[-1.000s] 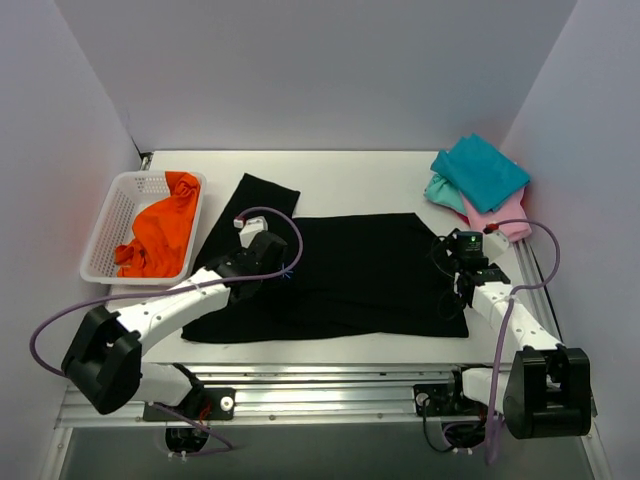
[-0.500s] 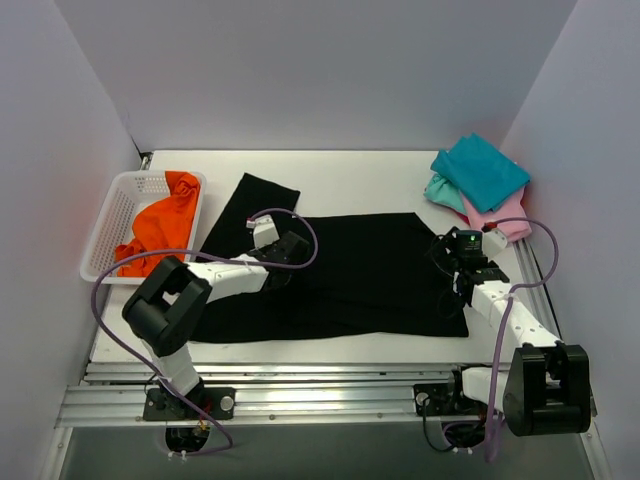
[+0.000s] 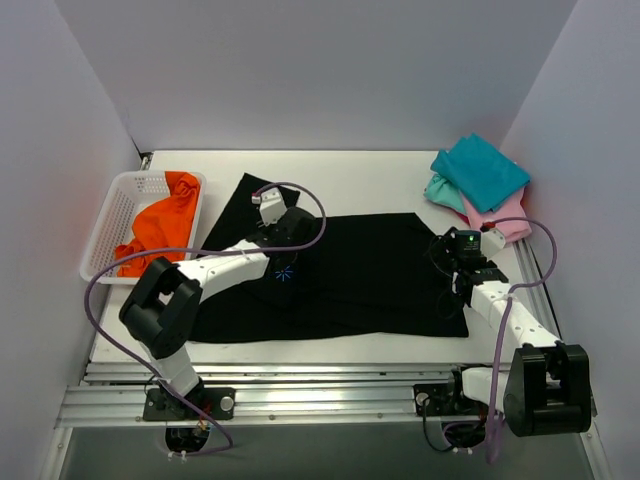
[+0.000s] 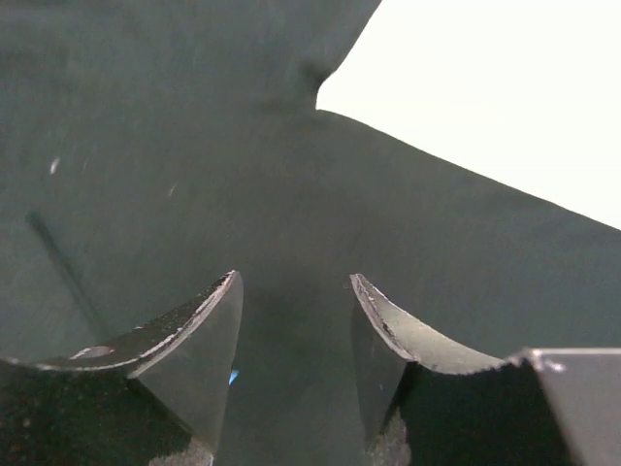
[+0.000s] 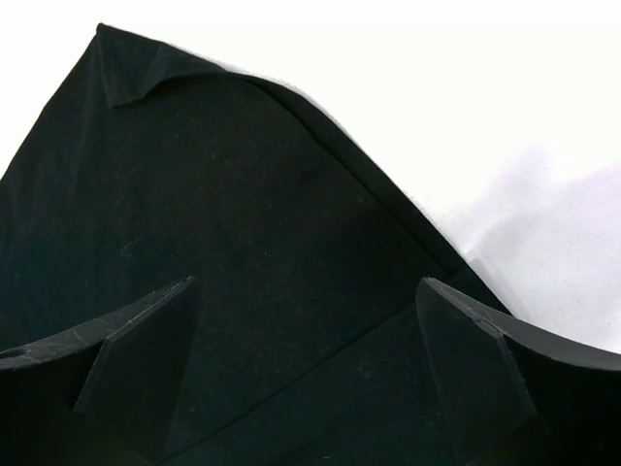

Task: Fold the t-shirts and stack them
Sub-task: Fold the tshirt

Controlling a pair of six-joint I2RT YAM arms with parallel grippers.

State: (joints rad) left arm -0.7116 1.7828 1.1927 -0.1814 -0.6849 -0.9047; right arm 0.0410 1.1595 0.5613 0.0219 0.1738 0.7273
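Note:
A large black t-shirt [image 3: 370,270] lies spread flat mid-table, one sleeve [image 3: 262,198] reaching to the back left and a light-blue starburst mark [image 3: 285,273] showing. My left gripper [image 3: 293,238] hovers low over the cloth just behind that mark, jaws open and nothing between them [image 4: 293,282]; the sleeve notch and bare table lie ahead of it. Over the shirt's right edge my right gripper [image 3: 447,268] stands open and empty, with a fold seam under it [image 5: 309,283]. Teal [image 3: 482,168] and pink [image 3: 508,218] shirts are stacked at the back right. An orange shirt [image 3: 160,228] lies in the basket.
The white mesh basket [image 3: 108,222] stands at the left edge of the table. White walls close in the back and both sides. The metal rail [image 3: 320,385] with the arm bases runs along the near edge.
My left gripper has moved back and to the right across the shirt and gone from shut to open; the starburst mark now shows fully. The right arm has not moved.

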